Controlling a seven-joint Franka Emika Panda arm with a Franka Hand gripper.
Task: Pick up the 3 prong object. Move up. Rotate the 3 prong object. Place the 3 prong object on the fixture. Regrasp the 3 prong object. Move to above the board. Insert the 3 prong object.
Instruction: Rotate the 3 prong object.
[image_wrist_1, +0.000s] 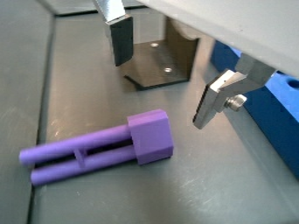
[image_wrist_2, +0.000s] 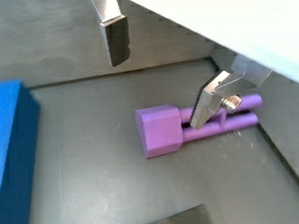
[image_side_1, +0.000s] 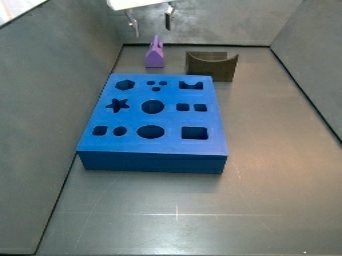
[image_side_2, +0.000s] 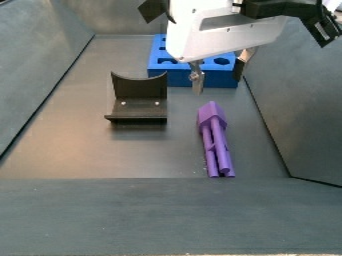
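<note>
The 3 prong object (image_wrist_1: 105, 149) is a purple peg lying flat on the grey floor, a block head with long prongs. It shows in both wrist views (image_wrist_2: 176, 127) and both side views (image_side_1: 155, 52) (image_side_2: 214, 138). My gripper (image_wrist_1: 162, 92) is open and empty, hovering above the floor over the peg's head end (image_wrist_2: 158, 93); it touches nothing. One finger (image_wrist_2: 211, 101) hangs in front of the prongs. The dark fixture (image_wrist_1: 158, 61) stands beside the peg (image_side_2: 138, 98). The blue board (image_side_1: 154, 120) lies beyond both (image_side_2: 194, 62).
Grey walls enclose the floor on all sides (image_side_1: 80, 40). The board's edge shows close to the gripper in both wrist views (image_wrist_1: 274, 114) (image_wrist_2: 14, 149). The wall (image_side_2: 274, 120) runs close across the tips of the peg's prongs.
</note>
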